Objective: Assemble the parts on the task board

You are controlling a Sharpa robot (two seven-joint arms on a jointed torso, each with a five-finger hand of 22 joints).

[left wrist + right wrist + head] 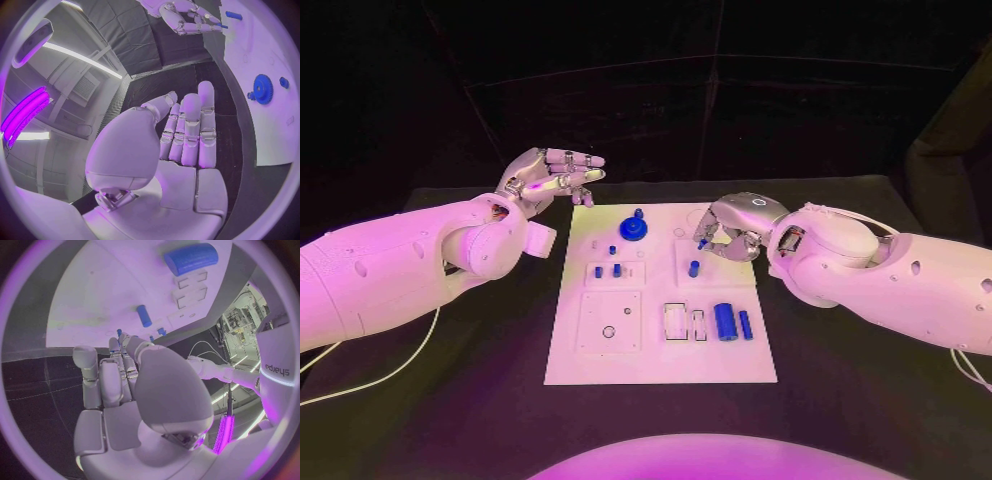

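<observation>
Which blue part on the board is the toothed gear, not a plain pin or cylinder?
The blue gear at the task board's far edge, nearer the left hand: round and toothed, unlike the straight cylinders lying near the middle.

Two arms covered in smooth white shells, rounded and bulging toward wrists. Left arm [401, 265]: small dark round holes seen in shell; thin pale cable looped under it. Right arm [906, 280]: similar dark holes; thin cable run along top behind wrist. Left hand [548, 178] and right hand [733, 225] built of silver metal segments; broad smooth plates on palm and thumb base. Dark "sharpa" lettering marked on white shell beyond right hand [278, 370].
</observation>
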